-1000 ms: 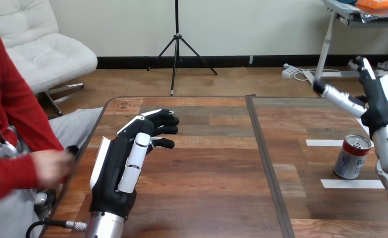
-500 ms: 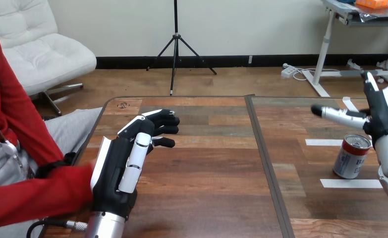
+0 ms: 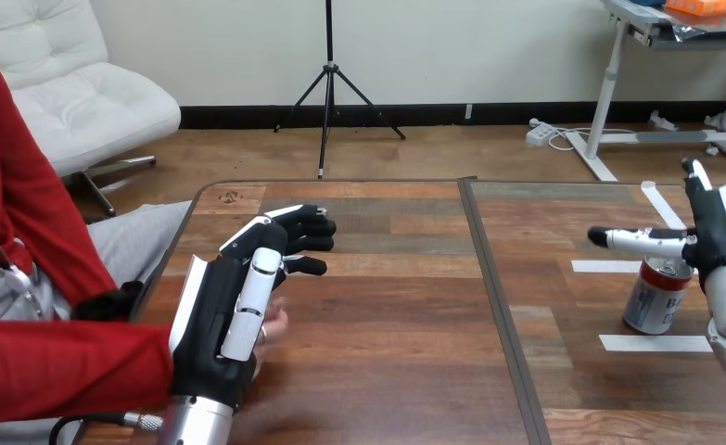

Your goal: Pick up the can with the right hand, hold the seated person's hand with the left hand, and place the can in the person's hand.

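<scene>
In the head view, your can (image 3: 658, 297) stands upright near the table's (image 3: 387, 324) right edge, between two white tape strips (image 3: 657, 343). It has a silver top, a red band and a white body, and you cannot tell what is inside. Your right hand (image 3: 719, 234) hovers just over its top, fingers straight and apart. Near the left edge your left hand (image 3: 212, 315) hovers with its fingers stretched out, and the person's hand (image 3: 273, 326) peeks from under its palm.
</scene>
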